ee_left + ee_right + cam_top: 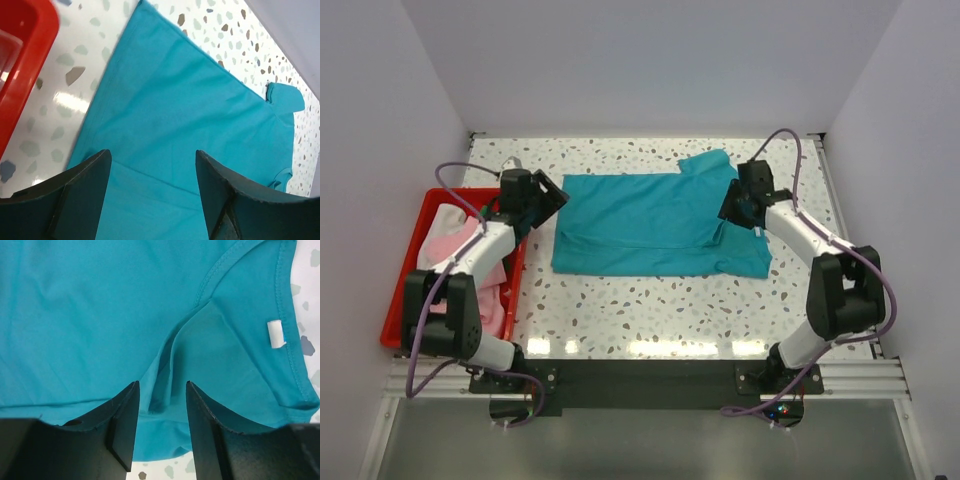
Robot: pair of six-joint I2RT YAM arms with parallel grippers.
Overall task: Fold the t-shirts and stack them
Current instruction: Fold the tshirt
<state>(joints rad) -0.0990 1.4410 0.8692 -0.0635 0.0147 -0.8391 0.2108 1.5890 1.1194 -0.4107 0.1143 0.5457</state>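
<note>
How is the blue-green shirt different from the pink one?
The teal shirt lies partly folded on the table; the pink shirt is bunched up in the red bin. The teal shirt is a strong blue-green; the pink shirt is pale. Both are soft cloth.

T-shirt (640,225) partly folded on table (650,310), further shirts (455,245) heaped in bin (398,300).
The bin is set at the t-shirt's 9 o'clock; the left gripper (552,197) is held at its 9 o'clock edge, the right gripper (735,208) over its 3 o'clock edge.
</note>
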